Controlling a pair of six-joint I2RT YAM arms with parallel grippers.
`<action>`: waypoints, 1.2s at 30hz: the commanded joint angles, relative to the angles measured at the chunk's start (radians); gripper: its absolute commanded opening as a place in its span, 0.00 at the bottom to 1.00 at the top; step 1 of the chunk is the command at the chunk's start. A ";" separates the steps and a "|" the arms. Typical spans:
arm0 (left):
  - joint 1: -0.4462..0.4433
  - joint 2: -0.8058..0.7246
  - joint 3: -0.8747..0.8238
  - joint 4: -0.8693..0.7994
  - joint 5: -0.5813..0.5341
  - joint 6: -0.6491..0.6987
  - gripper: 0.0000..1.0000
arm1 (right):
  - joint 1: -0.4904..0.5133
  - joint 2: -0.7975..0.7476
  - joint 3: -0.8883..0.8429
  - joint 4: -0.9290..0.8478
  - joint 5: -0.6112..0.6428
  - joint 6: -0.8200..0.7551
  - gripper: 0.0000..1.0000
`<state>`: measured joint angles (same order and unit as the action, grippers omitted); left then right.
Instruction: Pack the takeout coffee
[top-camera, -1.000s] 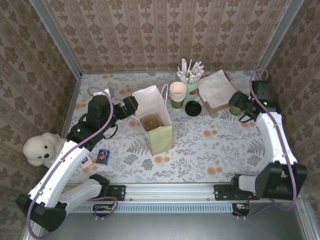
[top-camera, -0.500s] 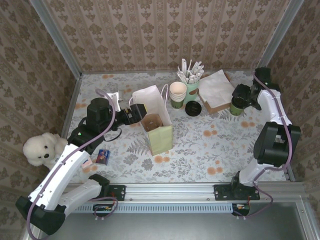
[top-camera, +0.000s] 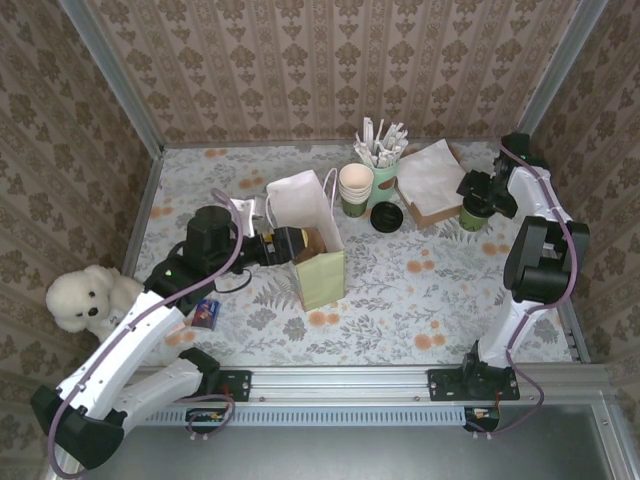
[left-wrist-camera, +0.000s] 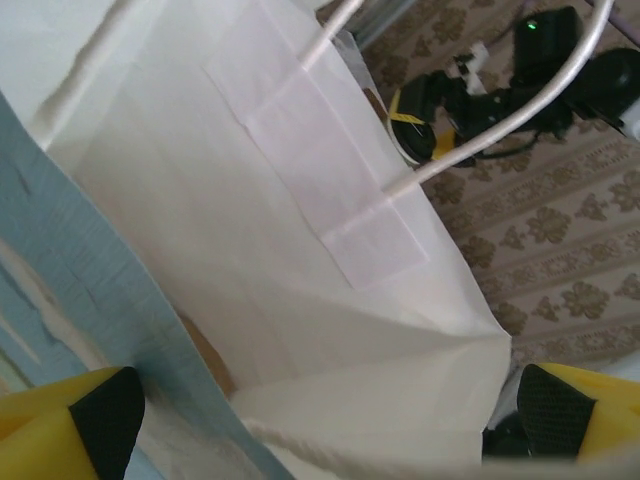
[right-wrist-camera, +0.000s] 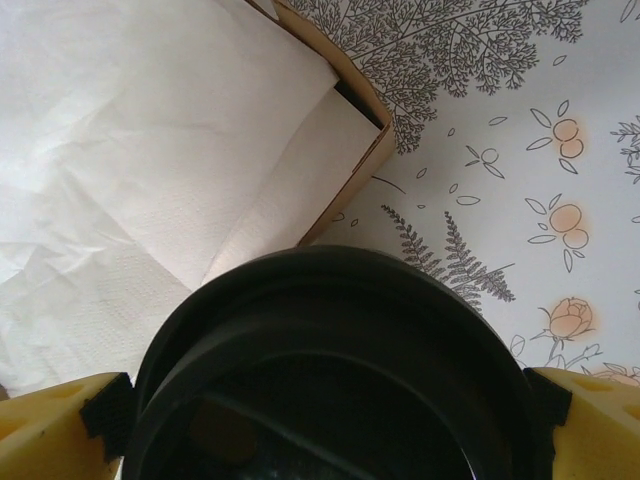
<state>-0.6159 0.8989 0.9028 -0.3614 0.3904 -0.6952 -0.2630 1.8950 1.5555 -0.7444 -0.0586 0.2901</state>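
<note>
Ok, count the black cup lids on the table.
2. One lid lies loose beside the cream cup; the other lid caps the green cup between the right fingers. The bag may hide more.

Lighting brightly and evenly from overhead in the top view, throwing only short, soft shadows beside the paper bag (top-camera: 318, 262). Washing out the bag's white inside toward the upper left in the left wrist view. Blurring the dark lid (right-wrist-camera: 330, 370) close to the right wrist lens, and the yellow fingertips (right-wrist-camera: 40, 425) of the right gripper (right-wrist-camera: 325, 410); rendering the napkins (right-wrist-camera: 120, 150) and floral table (right-wrist-camera: 520, 150) sharp.
</note>
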 joint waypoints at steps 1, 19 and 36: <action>-0.027 0.025 0.015 0.007 0.035 0.026 1.00 | 0.000 0.024 0.034 -0.033 -0.003 -0.009 1.00; 0.023 -0.053 0.089 -0.229 -0.079 0.199 1.00 | 0.011 -0.038 -0.042 -0.059 0.024 0.014 0.90; 0.114 -0.094 0.095 -0.201 -0.053 0.316 1.00 | 0.390 -0.531 -0.545 -0.015 0.101 0.274 0.88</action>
<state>-0.5133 0.8192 0.9825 -0.5827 0.4297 -0.3908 0.0635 1.4193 1.0470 -0.7475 0.0055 0.4767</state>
